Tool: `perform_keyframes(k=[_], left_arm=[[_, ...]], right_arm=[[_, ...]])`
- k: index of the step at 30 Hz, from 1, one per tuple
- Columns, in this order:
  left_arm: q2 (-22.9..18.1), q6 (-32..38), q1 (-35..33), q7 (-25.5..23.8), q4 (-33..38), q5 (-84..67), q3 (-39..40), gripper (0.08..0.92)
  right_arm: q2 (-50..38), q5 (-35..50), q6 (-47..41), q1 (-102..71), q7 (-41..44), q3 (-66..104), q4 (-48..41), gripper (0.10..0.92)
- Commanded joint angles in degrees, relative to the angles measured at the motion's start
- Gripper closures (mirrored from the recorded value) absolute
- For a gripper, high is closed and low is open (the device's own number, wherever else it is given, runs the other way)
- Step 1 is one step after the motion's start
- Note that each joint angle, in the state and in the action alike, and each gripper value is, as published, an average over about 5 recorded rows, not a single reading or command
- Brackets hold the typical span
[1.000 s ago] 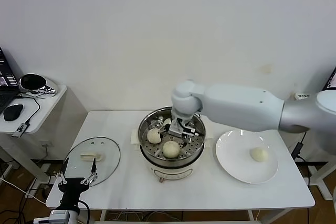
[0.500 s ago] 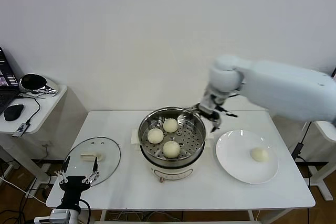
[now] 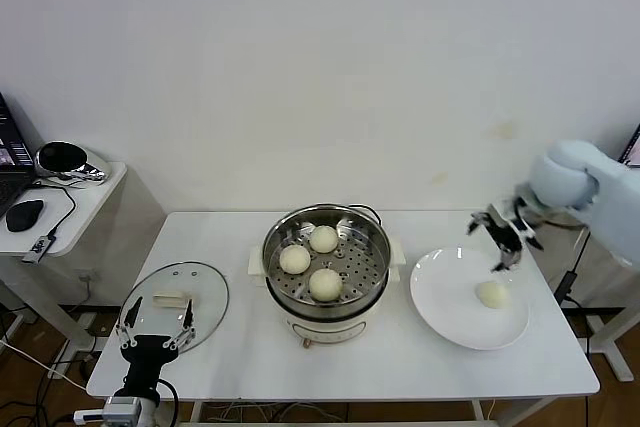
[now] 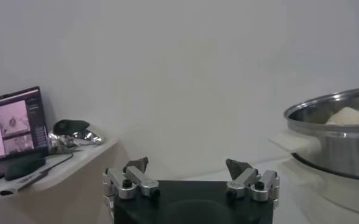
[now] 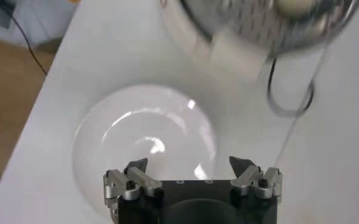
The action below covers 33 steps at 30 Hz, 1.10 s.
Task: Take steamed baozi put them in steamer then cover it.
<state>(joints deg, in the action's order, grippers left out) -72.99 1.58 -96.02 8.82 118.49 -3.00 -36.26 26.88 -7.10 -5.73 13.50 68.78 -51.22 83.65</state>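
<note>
Head view: right claw point(image 3: 505, 237), released, hovers above the soft cream-white round dough bun point(image 3: 491, 294); grasp its sides gently.

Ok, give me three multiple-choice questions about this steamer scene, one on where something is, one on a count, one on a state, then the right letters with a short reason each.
1. Where does the last baozi outside the steamer lie?
A. on the white plate
B. on the glass cover
C. on the side desk

2. How many baozi sit in the steamer?
A. one
B. three
C. five

3. What state is the right claw in?
A. shut on a baozi
B. shut on the cover
C. open and empty

Answers:
1. A, the lone baozi rests on the white plate.
2. B, three buns lie on the perforated tray of the steamer.
3. C, the right claw hangs above the plate with its fingers spread and nothing between them. The cover lies flat on the table near the left claw.
</note>
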Motion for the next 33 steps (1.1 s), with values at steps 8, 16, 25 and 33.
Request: perform_keyframes(k=[8, 16, 25, 33], left_arm=[[-0.33, -0.46, -0.7, -0.11, -0.18, 0.9, -0.07, 0.177], [-0.47, -0.44, -1.33, -0.11, -0.07, 1.37, -0.13, 0.177], [-0.43, -0.47, -1.41, -0.13, -0.22, 1.61, -0.12, 0.177], [-0.62, -0.38, -1.1, -0.12, -0.81, 1.69, 0.14, 0.177]], right_arm=[[3.69, -12.64, -0.19, -28.43, -2.49, 24.28, -16.02, 0.203], [10.93, -14.96, 0.75, -28.81, -4.3, 25.41, -22.24, 0.203], [15.27, -15.53, -0.19, -28.94, -6.13, 25.61, -25.29, 0.203], [15.62, -16.9, 0.04, -28.54, -7.72, 26.23, -26.48, 0.203]])
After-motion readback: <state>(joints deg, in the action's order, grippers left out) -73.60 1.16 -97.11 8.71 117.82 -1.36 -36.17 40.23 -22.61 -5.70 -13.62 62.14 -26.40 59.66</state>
